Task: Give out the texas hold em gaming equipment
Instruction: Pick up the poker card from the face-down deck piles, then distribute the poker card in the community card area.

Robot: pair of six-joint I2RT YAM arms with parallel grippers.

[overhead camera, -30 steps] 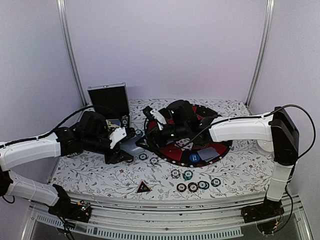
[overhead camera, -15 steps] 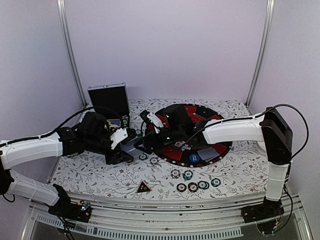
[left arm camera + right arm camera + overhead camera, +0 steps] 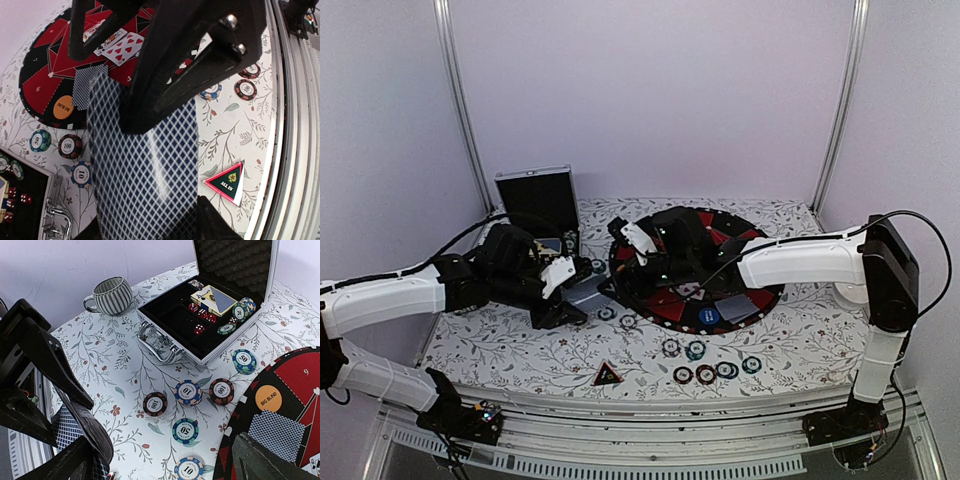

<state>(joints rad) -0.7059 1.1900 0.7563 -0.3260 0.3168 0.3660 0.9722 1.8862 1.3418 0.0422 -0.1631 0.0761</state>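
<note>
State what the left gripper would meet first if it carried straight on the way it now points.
Most likely the right gripper, which hangs open just ahead, above the far end of the card deck that the left gripper holds. Beyond it lies the round mat. Depth is hard to judge.

top: high, rear, facing forward-down | wrists: close, downward | shared: mat (image 3: 760, 290) (image 3: 45, 70) (image 3: 295, 385)
</note>
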